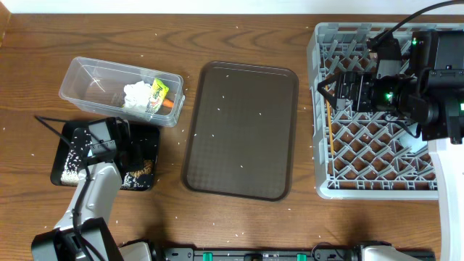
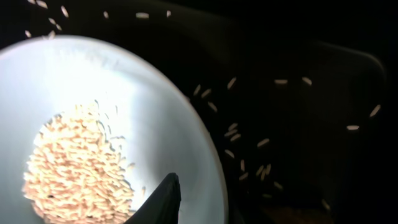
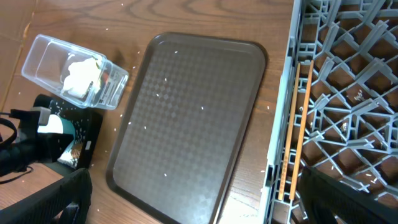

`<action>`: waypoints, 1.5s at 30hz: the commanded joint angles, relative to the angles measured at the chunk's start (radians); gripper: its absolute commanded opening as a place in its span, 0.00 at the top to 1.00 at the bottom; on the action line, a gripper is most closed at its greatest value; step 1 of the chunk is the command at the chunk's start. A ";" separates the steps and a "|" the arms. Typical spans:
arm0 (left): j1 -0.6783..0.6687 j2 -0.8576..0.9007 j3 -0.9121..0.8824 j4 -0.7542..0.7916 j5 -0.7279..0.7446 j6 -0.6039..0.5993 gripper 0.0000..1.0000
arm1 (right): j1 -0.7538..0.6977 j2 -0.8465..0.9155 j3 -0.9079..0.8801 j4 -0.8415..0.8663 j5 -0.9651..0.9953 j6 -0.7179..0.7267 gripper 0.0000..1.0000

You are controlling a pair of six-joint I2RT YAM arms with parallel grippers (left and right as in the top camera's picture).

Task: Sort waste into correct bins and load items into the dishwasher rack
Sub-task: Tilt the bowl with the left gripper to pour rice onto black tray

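One dark finger (image 2: pixel 165 199) of the left gripper (image 1: pixel 101 145) sits inside the rim of the white bowl (image 2: pixel 124 99), with rice grains (image 2: pixel 74 168) just ahead. I cannot tell whether the jaws pinch it. The black tray (image 2: pixel 298 137) lies beneath. The right gripper (image 3: pixel 193 193) gapes wide and empty, with the dishwasher rack (image 3: pixel 348 93) below and the brown serving tray (image 3: pixel 186 112) beyond.

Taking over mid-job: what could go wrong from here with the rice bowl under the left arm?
1. The white bowl holds a pile of rice; tipped carelessly, grains could miss the black tray and join those already scattered on the table.
2. Only one finger shows at the bowl's rim, so the left jaws' hold is unconfirmed; the bowl may slip.
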 commanded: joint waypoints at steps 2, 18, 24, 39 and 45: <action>-0.019 -0.002 0.033 0.005 -0.085 0.031 0.77 | 0.007 0.000 0.001 0.002 0.005 0.007 0.01; -0.021 0.026 0.036 0.030 -0.077 -0.029 0.94 | 0.007 0.000 0.001 0.002 0.005 0.007 0.01; -0.021 -0.137 0.054 0.002 -0.005 -0.076 0.94 | 0.007 0.000 0.001 0.002 0.005 0.007 0.01; 0.279 -0.312 0.039 0.026 0.721 -0.432 0.93 | 0.007 0.000 0.001 -0.025 0.008 0.007 0.01; 0.519 -0.243 0.008 0.185 1.153 -0.434 0.94 | 0.007 0.000 0.001 -0.032 0.012 0.007 0.01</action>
